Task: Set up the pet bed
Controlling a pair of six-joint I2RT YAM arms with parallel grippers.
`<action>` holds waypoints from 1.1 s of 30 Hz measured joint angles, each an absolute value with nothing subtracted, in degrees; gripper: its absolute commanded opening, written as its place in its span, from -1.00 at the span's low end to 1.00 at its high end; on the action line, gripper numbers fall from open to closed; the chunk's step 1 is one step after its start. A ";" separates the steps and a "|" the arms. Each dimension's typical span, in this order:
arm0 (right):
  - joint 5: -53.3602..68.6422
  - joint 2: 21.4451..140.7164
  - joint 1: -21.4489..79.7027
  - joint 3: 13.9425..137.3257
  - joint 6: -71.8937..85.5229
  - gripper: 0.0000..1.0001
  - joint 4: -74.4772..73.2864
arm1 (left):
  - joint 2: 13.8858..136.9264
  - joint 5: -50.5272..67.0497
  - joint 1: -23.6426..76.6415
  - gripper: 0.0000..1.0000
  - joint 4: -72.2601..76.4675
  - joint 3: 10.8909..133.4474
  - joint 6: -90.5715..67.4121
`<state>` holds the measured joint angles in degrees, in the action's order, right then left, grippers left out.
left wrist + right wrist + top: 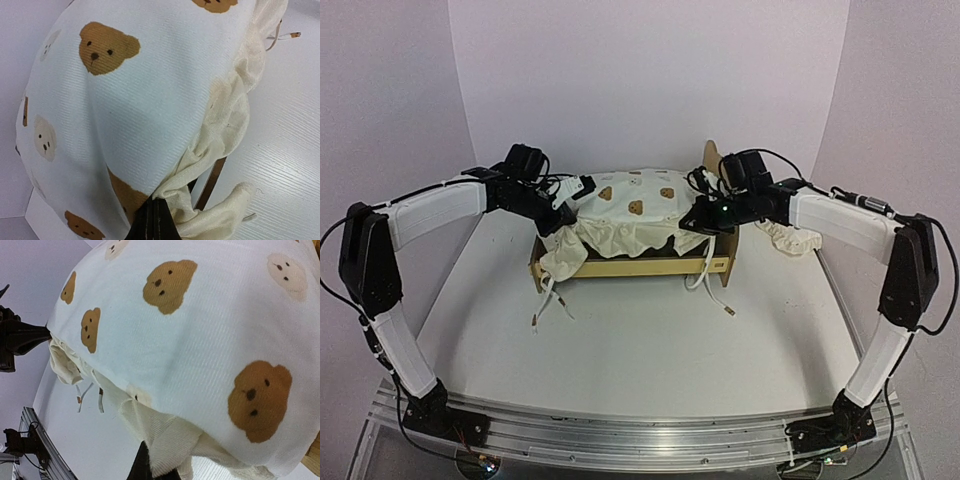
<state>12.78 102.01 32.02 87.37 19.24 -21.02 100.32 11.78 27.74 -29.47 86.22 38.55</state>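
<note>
My left gripper [155,222] is clenched on the cream frilled edge of the bear-print cushion [150,100], pinching a fold at the cushion's seven o'clock corner. My right gripper [150,467] is clamped the same way on the frill at the five o'clock corner, so the cushion is spread between my two hands over the pet bed [640,267]. The bed sits mid-table [640,360], at twelve o'clock from my bases. It is a low light-wood frame with its long side towards me, and a tip of the headboard [712,158] rises at its one o'clock end. The cushion covers nearly the whole bed, so I cannot make out the base, and both wrist views are filled with fabric. Tie strings [548,300] trail over the front rail onto the table at seven and five o'clock. A small pillow [790,240] of cream cloth lies on the table at three o'clock of the bed, partly hidden behind my right arm
</note>
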 measured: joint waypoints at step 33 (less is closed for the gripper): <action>7.46 87.71 31.90 65.98 20.21 0.05 -37.96 | 98.67 18.53 26.90 0.14 -30.35 80.08 44.99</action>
<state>7.46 87.71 31.90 65.98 20.21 -37.96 98.67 18.53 26.90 -30.35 80.08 44.99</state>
